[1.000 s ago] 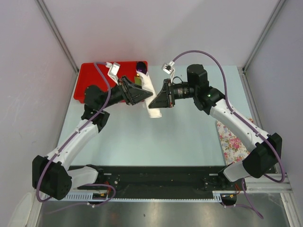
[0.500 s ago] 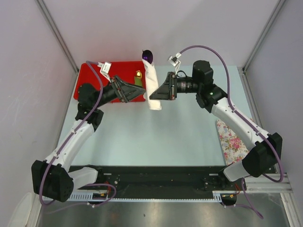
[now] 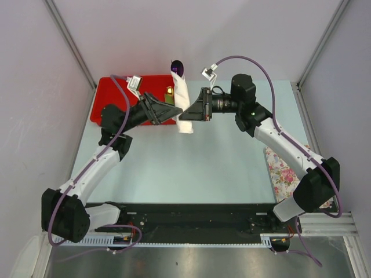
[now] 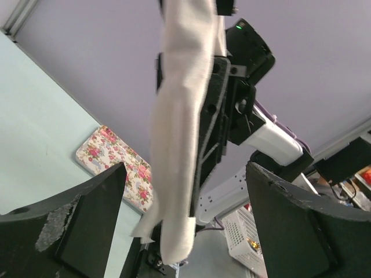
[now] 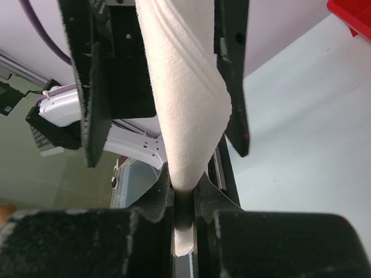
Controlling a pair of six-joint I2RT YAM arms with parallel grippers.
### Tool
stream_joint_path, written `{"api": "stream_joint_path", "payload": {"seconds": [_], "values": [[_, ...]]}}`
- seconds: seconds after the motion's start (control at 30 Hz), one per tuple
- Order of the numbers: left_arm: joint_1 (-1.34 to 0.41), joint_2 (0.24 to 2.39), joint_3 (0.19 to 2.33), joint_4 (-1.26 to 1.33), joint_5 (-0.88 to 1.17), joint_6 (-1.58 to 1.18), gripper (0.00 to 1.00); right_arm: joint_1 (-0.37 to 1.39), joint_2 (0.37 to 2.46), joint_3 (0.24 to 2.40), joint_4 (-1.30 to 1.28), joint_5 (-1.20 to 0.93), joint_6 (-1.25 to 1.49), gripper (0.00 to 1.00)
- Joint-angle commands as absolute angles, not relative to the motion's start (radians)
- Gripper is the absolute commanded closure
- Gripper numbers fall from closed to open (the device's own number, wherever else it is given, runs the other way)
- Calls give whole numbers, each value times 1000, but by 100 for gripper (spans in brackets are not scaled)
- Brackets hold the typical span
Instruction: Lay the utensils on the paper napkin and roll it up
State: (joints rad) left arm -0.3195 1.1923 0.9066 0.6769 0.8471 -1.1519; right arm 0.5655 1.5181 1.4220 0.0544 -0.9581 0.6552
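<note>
Now we are pinching the rolled paper napkin in our right gripper, jaws clenched on the lower part of the roll. The roll is hanging roughly upright, lifted off the table beside the right end of the red tray. The spoon is poking its purple bowl out of the top. The knife we cannot see; we are guessing it is wrapped inside. Our left gripper is standing released, jaws wide on either side of the roll and touching nothing.

To do this well, we are thinking the roll should go down gently and flat, seam underneath, so the loose flap at the bottom is not springing open and the utensils are not sliding out.

The tray, with the green gold-tipped piece in it, is crowding the left side. The flowered cloth is lying well apart at the right edge.
</note>
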Motion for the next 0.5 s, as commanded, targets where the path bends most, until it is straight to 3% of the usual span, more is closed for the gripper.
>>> {"api": "stream_joint_path", "payload": {"seconds": [0.0, 0.17, 0.3, 0.47], "values": [[-330, 1212, 908, 658, 784, -1183, 11, 577, 1505, 1476, 155, -966, 670, 100], [-339, 1230, 881, 709, 784, -1235, 17, 578, 1511, 1480, 114, -942, 640, 100], [-342, 1223, 882, 756, 787, -1255, 38, 577, 1514, 1476, 68, -913, 594, 100], [-342, 1212, 890, 759, 781, -1256, 54, 580, 1519, 1476, 40, -871, 575, 100]]}}
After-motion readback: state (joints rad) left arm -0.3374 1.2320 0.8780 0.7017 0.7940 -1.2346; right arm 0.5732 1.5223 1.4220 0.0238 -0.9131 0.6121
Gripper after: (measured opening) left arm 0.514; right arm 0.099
